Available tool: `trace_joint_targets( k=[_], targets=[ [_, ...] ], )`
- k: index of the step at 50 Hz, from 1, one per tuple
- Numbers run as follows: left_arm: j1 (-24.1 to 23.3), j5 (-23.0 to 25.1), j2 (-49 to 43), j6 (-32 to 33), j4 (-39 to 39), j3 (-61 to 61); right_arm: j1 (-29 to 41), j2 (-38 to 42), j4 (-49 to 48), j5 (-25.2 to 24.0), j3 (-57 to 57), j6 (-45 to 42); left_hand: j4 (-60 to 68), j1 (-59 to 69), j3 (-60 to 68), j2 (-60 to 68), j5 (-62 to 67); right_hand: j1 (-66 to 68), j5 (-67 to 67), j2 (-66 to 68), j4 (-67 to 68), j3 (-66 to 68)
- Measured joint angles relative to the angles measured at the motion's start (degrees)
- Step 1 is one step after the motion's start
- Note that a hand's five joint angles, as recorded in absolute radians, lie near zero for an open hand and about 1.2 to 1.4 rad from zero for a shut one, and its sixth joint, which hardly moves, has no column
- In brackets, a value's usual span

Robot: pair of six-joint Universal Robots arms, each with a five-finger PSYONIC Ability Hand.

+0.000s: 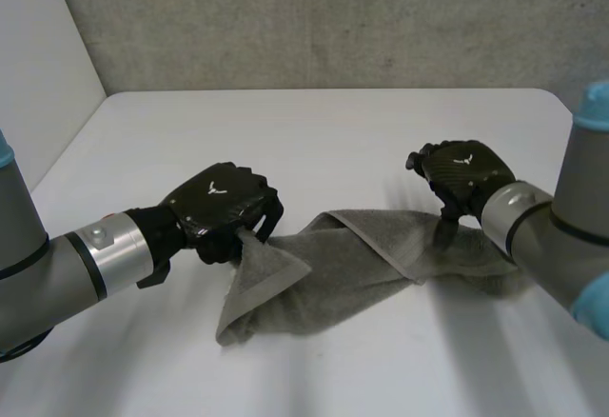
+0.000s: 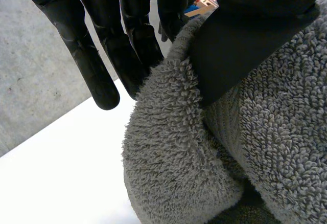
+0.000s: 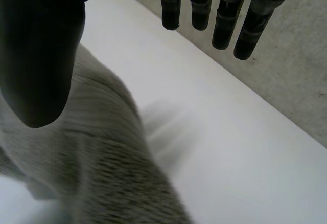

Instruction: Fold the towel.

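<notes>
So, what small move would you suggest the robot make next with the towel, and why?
Probably close the right hand on the towel edge under its thumb: its fingers are straight and off the cloth, while the left hand pinches the other end.

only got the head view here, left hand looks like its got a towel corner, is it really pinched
observer: yes. In the left wrist view the left hand pinches the towel: the thumb lies across the pile, with straight fingers on the fold's other side.
operator: and the right hand, closed on anything
observer: no. The right wrist view has the right hand open, fingers straight, with bare table between them and the thumb.
operator: thumb on the cloth
observer: it hangs over the towel's edge; I cannot tell whether it touches.
</notes>
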Motion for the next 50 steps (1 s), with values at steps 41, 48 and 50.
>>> trace_joint_targets(
  k=[41, 48, 50],
  targets=[
    [-12.55, -28.50, 6.09, -17.21, -5.36, 9.06, 17.51, 10.45, -34.53, 13.72, 12.14, -0.64, -51.50, -50.34, -51.43, -51.63, -50.00, 1.94, 1.61, 1.41, 1.23, 1.66],
    [-19.06, -41.23, -0.38, -24.29, -2.20, 13.19, 17.98, 11.65, -37.70, 17.21, 12.39, -6.99, -51.38, -50.20, -51.32, -51.54, -49.74, 16.03, 16.31, 15.13, 14.69, 15.85],
    [-21.16, -45.16, -3.40, -25.60, -1.92, 15.13, 17.82, 11.17, -38.47, 17.74, 12.91, -8.90, -51.24, -50.14, -50.98, -51.10, -49.26, 22.48, 22.23, 21.60, 20.99, 22.19]
  ],
)
